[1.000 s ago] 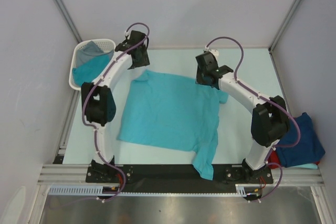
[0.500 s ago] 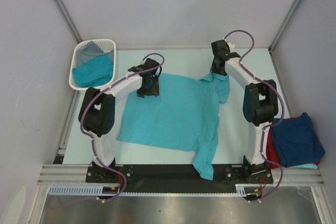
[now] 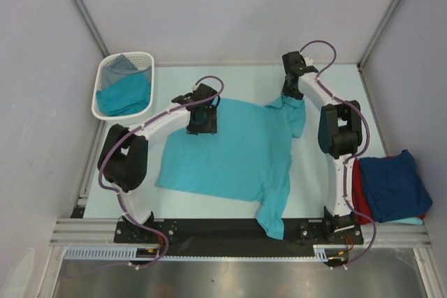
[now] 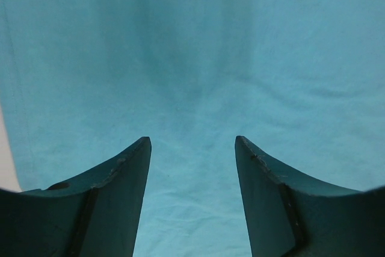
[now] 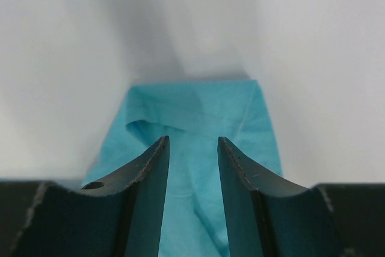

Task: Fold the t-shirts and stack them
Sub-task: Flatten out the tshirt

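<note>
left arm change: we see the left gripper (image 3: 201, 121) has swung in from the far edge by the white basket (image 3: 130, 54). It now hangs over the far-left corner of the teal t-shirt (image 3: 223, 155).
left gripper state: fingers spread wide, nothing between them. The wrist view shows only flat teal cloth underneath.
right arm change: the right gripper (image 3: 290, 94) has pulled back to the shirt's far-right sleeve (image 3: 299, 120).
right gripper state: jaws partly apart, straddling the sleeve fold. We see no pinch.
shirt position: spread flat mid-table (image 3: 244, 78), unfolded, outline same as a second ago.
other shirts: navy t-shirt (image 3: 391, 186) on top of a red t-shirt (image 3: 357, 195) at the right edge. More teal and grey cloth sits in the basket.
meaning: we judge both grippers are lining up on the far corners for a first fold, with nothing grasped yet.
</note>
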Controlling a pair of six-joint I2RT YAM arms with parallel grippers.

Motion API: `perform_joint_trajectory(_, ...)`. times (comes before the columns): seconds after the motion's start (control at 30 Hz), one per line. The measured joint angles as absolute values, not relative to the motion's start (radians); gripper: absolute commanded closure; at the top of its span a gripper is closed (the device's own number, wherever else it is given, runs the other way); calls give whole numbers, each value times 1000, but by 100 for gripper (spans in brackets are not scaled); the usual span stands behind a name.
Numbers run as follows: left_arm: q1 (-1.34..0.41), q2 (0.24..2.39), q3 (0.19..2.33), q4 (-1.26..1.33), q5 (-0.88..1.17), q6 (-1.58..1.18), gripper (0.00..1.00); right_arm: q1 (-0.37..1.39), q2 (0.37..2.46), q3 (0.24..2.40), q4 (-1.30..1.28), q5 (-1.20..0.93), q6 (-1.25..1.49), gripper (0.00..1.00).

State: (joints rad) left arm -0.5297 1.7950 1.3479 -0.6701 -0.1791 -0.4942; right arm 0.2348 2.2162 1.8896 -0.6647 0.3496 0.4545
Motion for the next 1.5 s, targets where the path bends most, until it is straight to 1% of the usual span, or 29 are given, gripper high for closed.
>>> perform_joint_trajectory(0.17, -534, 1795, 1315, -673, -179, -496, 36, 187, 2216, 1870, -660, 349, 461, 56)
perform_joint_trajectory(0.43, -539, 1795, 1310, -671, -179, -496, 37, 163, 2217, 1742, -655, 332, 472, 55)
perform_joint_trajectory(0.6, -547, 1795, 1310, -671, -179, -496, 37, 155, 2218, 1737, -646, 313, 478, 57)
perform_joint_trajectory(0.63, -548, 1795, 1310, -671, -179, -496, 37, 154, 2218, 1737, -646, 310, 478, 58)
perform_joint_trajectory(0.7, -552, 1795, 1310, -671, -179, -496, 37, 152, 2218, 1737, -645, 305, 478, 65)
perform_joint_trajectory(0.73, -553, 1795, 1310, -671, -179, -496, 37, 152, 2218, 1737, -644, 304, 479, 71)
perform_joint_trajectory(0.77, -554, 1795, 1310, -671, -179, -496, 38, 152, 2218, 1737, -643, 304, 480, 82)
perform_joint_trajectory(0.8, -556, 1795, 1310, -671, -179, -496, 38, 152, 2219, 1737, -641, 303, 480, 88)
perform_joint_trajectory(0.87, -557, 1795, 1310, -671, -179, -496, 38, 152, 2223, 1740, -636, 299, 487, 97)
perform_joint_trajectory(0.9, -557, 1795, 1310, -672, -179, -496, 38, 152, 2226, 1744, -636, 297, 492, 99)
perform_joint_trajectory(0.93, -558, 1795, 1310, -672, -179, -496, 39, 151, 2229, 1748, -638, 297, 492, 100)
perform_joint_trajectory(1.23, -571, 1795, 1310, -673, -179, -497, 40, 136, 2256, 1796, -662, 290, 501, 100)
perform_joint_trajectory(1.5, -581, 1795, 1310, -692, -179, -496, 40, 109, 2378, 2006, -720, 307, 504, 100)
